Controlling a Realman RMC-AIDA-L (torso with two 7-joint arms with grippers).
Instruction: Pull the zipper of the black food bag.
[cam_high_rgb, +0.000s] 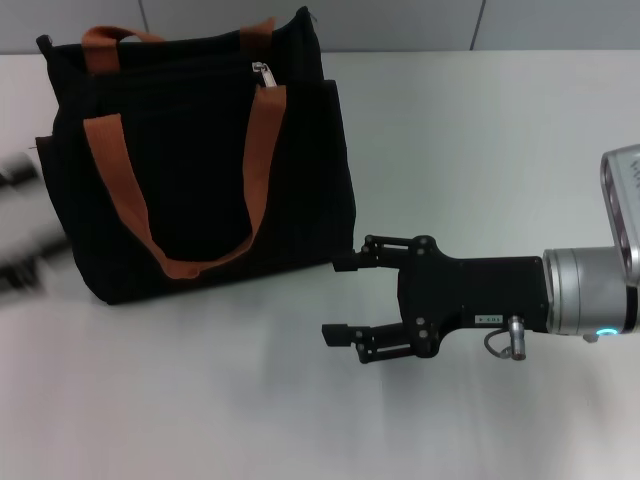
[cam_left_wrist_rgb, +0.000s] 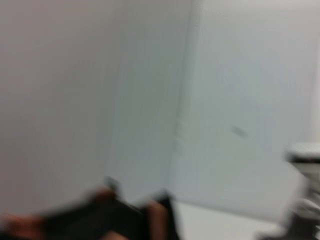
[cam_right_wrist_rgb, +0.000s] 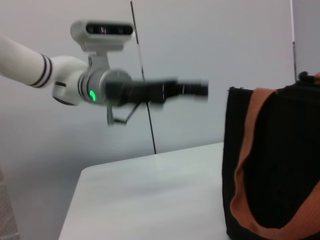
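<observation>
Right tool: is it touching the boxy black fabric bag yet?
Cannot tell. In the head view the open right tool's upper fingertip meets the black fabric bag's corner outline; depth unclear.

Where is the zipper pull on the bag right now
In the head view the zipper sits on the top edge of the bag, right of centre, just above the right end of the front orange strap, far from the open right tool.
</observation>
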